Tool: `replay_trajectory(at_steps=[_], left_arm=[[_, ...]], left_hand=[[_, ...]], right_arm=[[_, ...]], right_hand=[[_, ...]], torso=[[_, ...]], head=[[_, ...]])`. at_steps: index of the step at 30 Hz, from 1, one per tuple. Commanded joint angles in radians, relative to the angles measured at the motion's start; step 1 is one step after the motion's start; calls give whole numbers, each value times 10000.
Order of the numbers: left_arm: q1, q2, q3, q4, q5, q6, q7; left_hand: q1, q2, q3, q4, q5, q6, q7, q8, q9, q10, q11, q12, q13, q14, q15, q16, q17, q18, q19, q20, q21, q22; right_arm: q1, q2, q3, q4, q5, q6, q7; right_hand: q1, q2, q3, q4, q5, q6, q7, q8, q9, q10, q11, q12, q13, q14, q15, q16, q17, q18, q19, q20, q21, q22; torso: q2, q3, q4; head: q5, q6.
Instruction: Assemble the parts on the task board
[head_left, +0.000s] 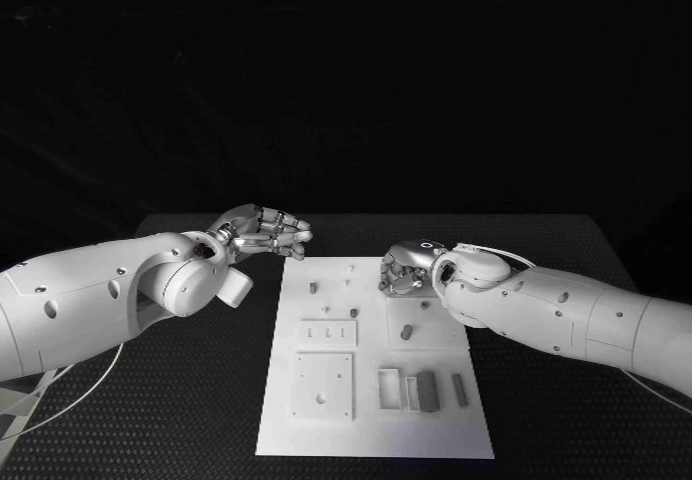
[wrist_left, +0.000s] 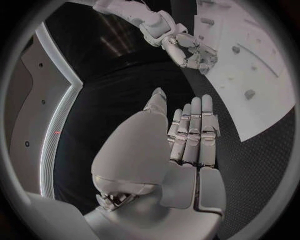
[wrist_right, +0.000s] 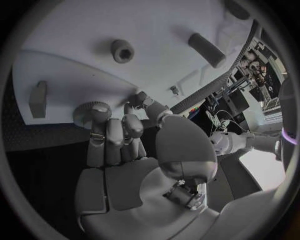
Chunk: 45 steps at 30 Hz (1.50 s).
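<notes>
Our right hand (head_left: 408, 268) curls down onto a round part (wrist_right: 92, 112) near the task board's (head_left: 372, 420) far edge, apparently gripping it for seating; our left hand (head_left: 264, 232) hovers curled, holding nothing.

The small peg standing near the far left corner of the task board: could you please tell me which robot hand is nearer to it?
The left robot hand, hovering just beyond the board's far left corner near the peg; the right robot hand is over the board's far right part.

White task board (head_left: 325, 420) flat mid-table; small grey parts (head_left: 428, 391) lying and standing across it.
</notes>
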Motion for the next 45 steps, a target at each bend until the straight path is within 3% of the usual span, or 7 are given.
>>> replay_trajectory(at_steps=[1,11,17,23,28,32,45], left_arm=[[6,24,6,-8,65,70,-38],[7,92,5,-56,246,-23,-161],[8,78,5,-86,246,-34,-206],[9,125,5,-94,245,-28,-240],[9,131,4,-85,245,-39,-266],[10,168,5,-95,240,-69,-311],[10,225,6,-110,213,10,-317]], left_hand=[[-47,35,-45,-4,0,41,404,-68,-18,0,9,-32,-14,-90,8,-73,-10,63,-77,-10,-60,-18],[-29,60,-33,-4,1,2,430,-95,-32,-5,15,-51,-22,-74,9,-95,-5,67,-65,-6,-72,-25],[-20,61,-31,-6,1,-5,434,-100,-34,-4,15,-55,-23,-71,9,-101,-4,69,-63,-6,-76,-27],[-9,65,-26,-7,1,-7,436,-102,-35,-2,15,-58,-24,-67,9,-108,-2,70,-61,-6,-80,-29],[13,67,-21,-11,1,-6,437,-102,-36,4,13,-60,-25,-63,8,-116,0,72,-59,-6,-85,-32],[30,81,-12,-10,1,-2,437,-100,-36,12,11,-61,-25,-57,8,-123,3,74,-53,-5,-88,-34],[76,94,1,-13,1,1,436,-101,-37,20,10,-69,-27,-48,8,-141,8,76,-48,-4,-99,-39]], right_arm=[[20,10,34,97,-125,-849,-326],[60,297,54,81,-210,-1352,-545],[62,783,55,-304,-427,-1496,-624],[62,1186,54,-627,-823,-1828,-777],[62,1376,54,-672,-998,-1915,-913],[60,1501,53,-739,-1095,-1938,-1003],[42,1805,23,-1168,-1409,-2110,-1072]], right_hand=[[-118,39,-24,22,-1,75,-20,13,37,112,-6,36,14,271,-145,44,35,128,40,-49,72,200],[-244,-61,-44,34,-1,116,-42,-7,55,225,-29,35,29,418,-171,75,95,128,125,-100,112,182],[-414,-67,-42,95,-1,119,-45,-34,59,248,-34,0,11,440,-177,69,68,128,157,-112,107,164],[-462,-127,-33,79,-1,124,-49,-45,63,253,-38,-24,-7,468,-181,73,77,128,171,-126,107,159],[-500,-195,-13,77,-1,146,-56,-50,71,291,-46,-21,6,506,-188,77,86,128,197,-142,108,153],[-531,-206,6,93,-1,156,-61,-55,75,321,-50,-16,18,535,-193,79,95,128,220,-152,110,148],[-555,-201,57,96,0,161,-68,-73,80,355,-59,-37,4,582,-203,81,97,128,259,-176,112,141]], torso=[[5,-2,-12],[18,16,-12],[14,8,-12],[20,-10,30],[26,-5,3],[25,-18,15],[28,-11,23]], head=[[5,15],[5,55],[-49,103],[-73,158],[-59,185],[-72,195],[-35,223]])
